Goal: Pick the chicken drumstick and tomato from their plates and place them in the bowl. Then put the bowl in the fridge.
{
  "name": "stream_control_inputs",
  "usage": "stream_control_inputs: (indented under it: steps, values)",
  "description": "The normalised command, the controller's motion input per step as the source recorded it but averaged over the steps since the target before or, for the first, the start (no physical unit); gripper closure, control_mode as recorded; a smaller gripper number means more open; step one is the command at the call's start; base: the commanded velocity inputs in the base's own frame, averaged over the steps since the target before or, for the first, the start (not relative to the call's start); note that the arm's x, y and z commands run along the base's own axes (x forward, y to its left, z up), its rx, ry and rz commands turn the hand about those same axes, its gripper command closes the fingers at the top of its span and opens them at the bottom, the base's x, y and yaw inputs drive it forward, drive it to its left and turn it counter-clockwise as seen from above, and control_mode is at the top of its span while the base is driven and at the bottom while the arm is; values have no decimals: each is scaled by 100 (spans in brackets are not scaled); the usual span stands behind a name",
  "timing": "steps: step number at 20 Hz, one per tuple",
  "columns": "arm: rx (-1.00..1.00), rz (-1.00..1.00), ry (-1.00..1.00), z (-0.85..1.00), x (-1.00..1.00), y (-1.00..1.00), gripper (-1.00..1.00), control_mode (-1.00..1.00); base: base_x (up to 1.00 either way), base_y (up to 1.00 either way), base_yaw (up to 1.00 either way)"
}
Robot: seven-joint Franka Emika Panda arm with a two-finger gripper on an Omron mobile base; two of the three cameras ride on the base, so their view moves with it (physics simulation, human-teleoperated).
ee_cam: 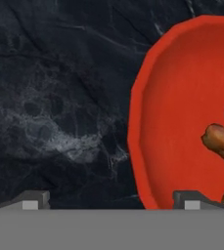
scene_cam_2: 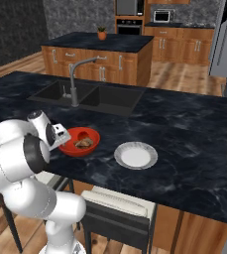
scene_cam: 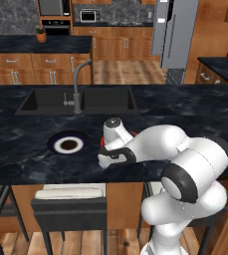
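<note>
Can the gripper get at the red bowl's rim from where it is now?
Probably yes: the open gripper hangs right at the near rim of the bowl, one fingertip over it, nothing between; the drumstick lies further inside.

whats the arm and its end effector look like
A glossy white arm of rounded, bulbous segments with dark bands at the joints. The end effector has two small grey, blocky fingertips. No cables or markings are visible.

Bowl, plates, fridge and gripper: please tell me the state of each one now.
Bowl: on the counter, chicken drumstick inside; tomato not clearly visible.
Dark-rimmed plate: empty.
Pale plate: empty.
Fridge: door closed.
Gripper: open, holding nothing, at the bowl's rim.
</note>
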Motion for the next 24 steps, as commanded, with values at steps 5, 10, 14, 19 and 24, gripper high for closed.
stream_control_inputs:
  steps: [5,10,14,19,24]
  values:
    - [0,0,0,-13,18,0,-100,-100,0,0,0]
    - [0,-2,-1,-14,10,0,-100,-100,0,0,0]
    - [0,-3,0,-13,10,0,-100,-100,0,0,0]
    - [0,-1,0,-6,14,0,-100,-100,0,0,0]
    - [-2,0,-1,0,16,0,-100,-100,0,0,0]
